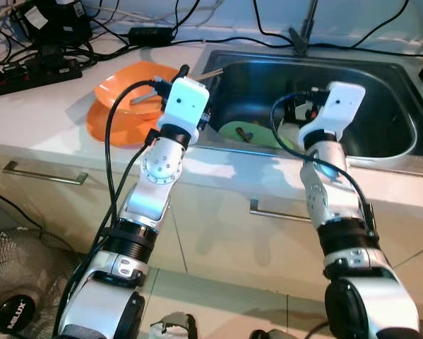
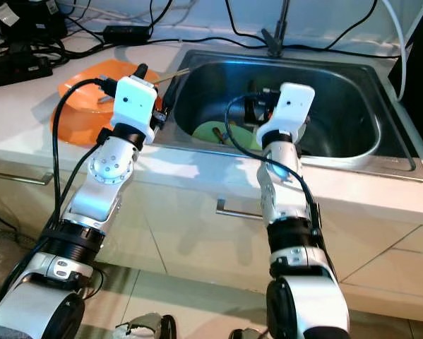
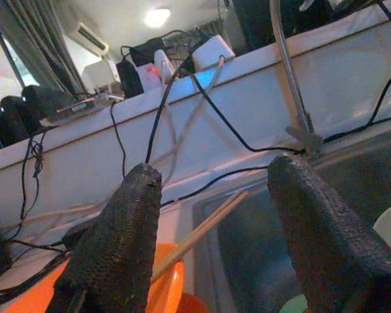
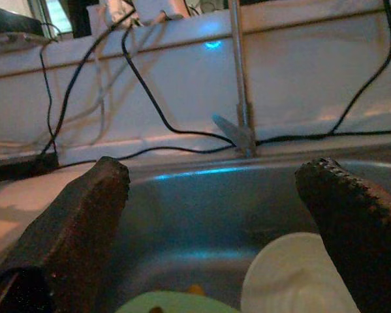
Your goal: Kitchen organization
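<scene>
An orange bowl [image 1: 126, 88] sits on an orange plate [image 1: 105, 131] on the counter left of the steel sink [image 1: 388, 99]. A pair of chopsticks [image 3: 202, 231] rests in the bowl and sticks out over the sink's left rim. My left gripper [image 3: 211, 189] hovers open at that rim, with the chopsticks lying between and beyond its fingers [image 3: 117, 248]. In the basin lie a green plate [image 1: 232, 131] and a white dish [image 4: 293, 277]. My right gripper [image 4: 215, 176] is held open over the sink's front, just above these dishes, with nothing between its fingers.
A faucet [image 1: 304, 28] stands at the back of the sink. Black cables and a power strip [image 1: 27, 74] crowd the counter's back left. Drawer handles [image 1: 45, 174] run along the cabinet front below. A floor fan [image 1: 17, 304] stands at lower left.
</scene>
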### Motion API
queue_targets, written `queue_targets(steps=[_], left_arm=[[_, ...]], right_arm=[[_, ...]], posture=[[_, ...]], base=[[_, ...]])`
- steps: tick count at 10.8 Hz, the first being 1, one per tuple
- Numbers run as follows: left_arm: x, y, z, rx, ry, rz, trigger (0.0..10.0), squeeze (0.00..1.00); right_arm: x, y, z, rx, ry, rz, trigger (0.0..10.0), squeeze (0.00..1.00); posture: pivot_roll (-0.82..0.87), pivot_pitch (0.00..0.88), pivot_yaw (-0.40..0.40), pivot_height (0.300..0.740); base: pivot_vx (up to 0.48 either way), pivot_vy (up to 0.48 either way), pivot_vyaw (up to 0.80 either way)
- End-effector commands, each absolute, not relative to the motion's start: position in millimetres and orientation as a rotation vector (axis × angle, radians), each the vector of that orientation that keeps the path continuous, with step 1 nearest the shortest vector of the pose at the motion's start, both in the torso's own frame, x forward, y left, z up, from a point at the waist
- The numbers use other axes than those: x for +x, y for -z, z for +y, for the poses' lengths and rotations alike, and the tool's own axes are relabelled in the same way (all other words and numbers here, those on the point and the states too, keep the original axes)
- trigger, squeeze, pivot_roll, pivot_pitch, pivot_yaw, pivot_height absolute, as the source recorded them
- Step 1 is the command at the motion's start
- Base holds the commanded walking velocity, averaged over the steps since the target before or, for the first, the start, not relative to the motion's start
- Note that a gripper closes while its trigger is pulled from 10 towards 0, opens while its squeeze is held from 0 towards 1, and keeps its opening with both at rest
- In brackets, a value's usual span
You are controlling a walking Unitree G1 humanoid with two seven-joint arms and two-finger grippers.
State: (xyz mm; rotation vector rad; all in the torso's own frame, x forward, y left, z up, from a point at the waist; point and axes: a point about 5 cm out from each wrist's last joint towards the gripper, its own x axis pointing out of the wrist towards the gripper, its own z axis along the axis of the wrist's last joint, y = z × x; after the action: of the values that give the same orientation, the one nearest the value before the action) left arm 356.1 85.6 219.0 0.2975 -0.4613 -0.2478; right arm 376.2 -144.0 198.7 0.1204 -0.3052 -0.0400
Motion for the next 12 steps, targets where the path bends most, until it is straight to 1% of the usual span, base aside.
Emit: queue_targets(steps=[1, 4, 6, 12], left_arm=[[358, -220, 86, 0.284, 0.238, -0.464, 10.0, 0.00], [361, -218, 96, 0.287, 0.169, -0.437, 10.0, 0.00], [360, -217, 99, 0.290, 0.159, -0.440, 10.0, 0.00], [363, -228, 99, 0.292, 0.141, -0.471, 10.0, 0.00]], right_arm=[[379, -206, -141, 0.128, 0.016, -0.326, 10.0, 0.00], [380, -203, -135, 0.117, -0.008, -0.305, 10.0, 0.00], [380, -197, -134, 0.127, -0.002, -0.286, 10.0, 0.00], [386, -205, -133, 0.130, -0.003, -0.299, 10.0, 0.00]], posture=[[0.05, 0.000, 0.007, 0.740], [0.07, 0.000, -0.014, 0.740], [0.07, 0.000, 0.000, 0.740], [0.07, 0.000, -0.007, 0.740]], base=[[0.000, 0.000, 0.00], [0.000, 0.000, 0.00], [0.000, 0.000, 0.00], [0.270, 0.000, 0.00]])
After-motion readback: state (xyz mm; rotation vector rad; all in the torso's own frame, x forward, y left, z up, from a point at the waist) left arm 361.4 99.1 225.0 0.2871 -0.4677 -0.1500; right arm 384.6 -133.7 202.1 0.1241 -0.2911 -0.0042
